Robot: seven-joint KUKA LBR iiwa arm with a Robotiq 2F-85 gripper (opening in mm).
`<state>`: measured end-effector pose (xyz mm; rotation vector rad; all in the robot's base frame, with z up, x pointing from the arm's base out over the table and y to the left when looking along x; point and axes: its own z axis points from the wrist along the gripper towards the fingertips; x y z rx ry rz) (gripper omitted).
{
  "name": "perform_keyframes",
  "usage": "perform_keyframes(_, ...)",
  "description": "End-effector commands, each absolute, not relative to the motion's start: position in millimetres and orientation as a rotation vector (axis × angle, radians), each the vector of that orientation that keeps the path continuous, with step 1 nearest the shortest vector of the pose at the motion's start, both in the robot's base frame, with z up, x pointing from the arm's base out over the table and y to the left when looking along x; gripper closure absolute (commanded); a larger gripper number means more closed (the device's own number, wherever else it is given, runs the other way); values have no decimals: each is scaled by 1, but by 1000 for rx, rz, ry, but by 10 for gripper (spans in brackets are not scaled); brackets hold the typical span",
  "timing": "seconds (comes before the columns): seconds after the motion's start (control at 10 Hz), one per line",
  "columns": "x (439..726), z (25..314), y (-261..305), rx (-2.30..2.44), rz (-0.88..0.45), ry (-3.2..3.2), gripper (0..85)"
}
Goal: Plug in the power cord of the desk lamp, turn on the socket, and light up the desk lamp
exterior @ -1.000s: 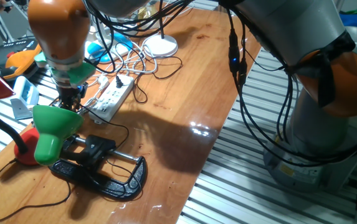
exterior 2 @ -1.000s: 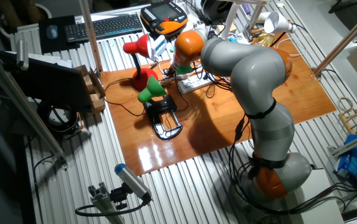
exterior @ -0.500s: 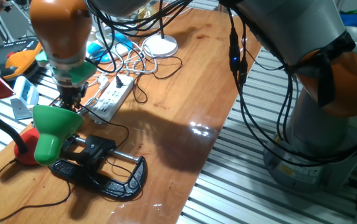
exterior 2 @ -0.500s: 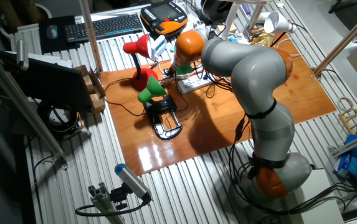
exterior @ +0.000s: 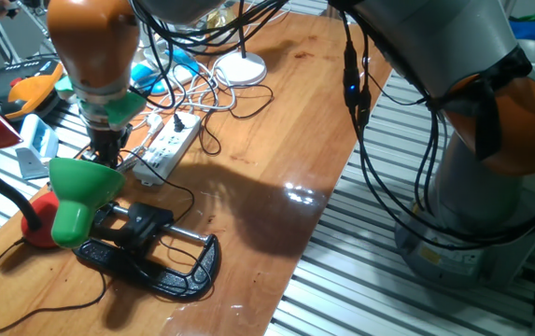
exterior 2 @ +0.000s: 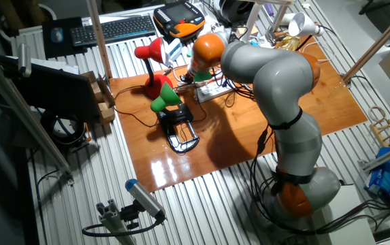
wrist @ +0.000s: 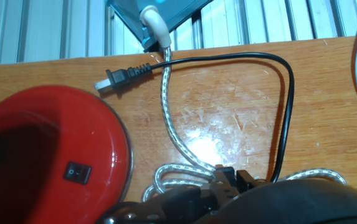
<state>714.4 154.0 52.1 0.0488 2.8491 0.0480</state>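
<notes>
At the upper left of one fixed view, the claw (exterior: 108,149) is hanging low over the tabletop (exterior: 276,121), between the near end of the socket (exterior: 166,142) and the green shade of the desk lamp (exterior: 80,191). Over the last second the orange wrist above it has been creeping a little to the right, and nothing else is showing any clear shift; the lamp is staying dark.

In the upper left of the hand view, the small black plug (wrist: 123,76) is lying loose on the wood, just above the red lamp base (wrist: 47,149). Its power cord (wrist: 287,93) is arching right and then dropping toward the dark body of the claw at the bottom edge. The plug is sitting in no outlet, so the first step is looking unfinished, and the slow drift reads as lining up for a grasp. The jaws are standing nearly shut.
</notes>
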Motion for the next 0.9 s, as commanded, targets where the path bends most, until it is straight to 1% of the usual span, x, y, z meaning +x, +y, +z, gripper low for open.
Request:
perform_keyframes(0.0,714,51,156,50,45,2848,680)
perform_keyframes(0.5,710,49,163,65,30,2832,680)
perform_keyframes(0.6,710,49,164,74,32,2829,510)
perform_keyframes(0.8,710,48,165,72,32,2825,510)
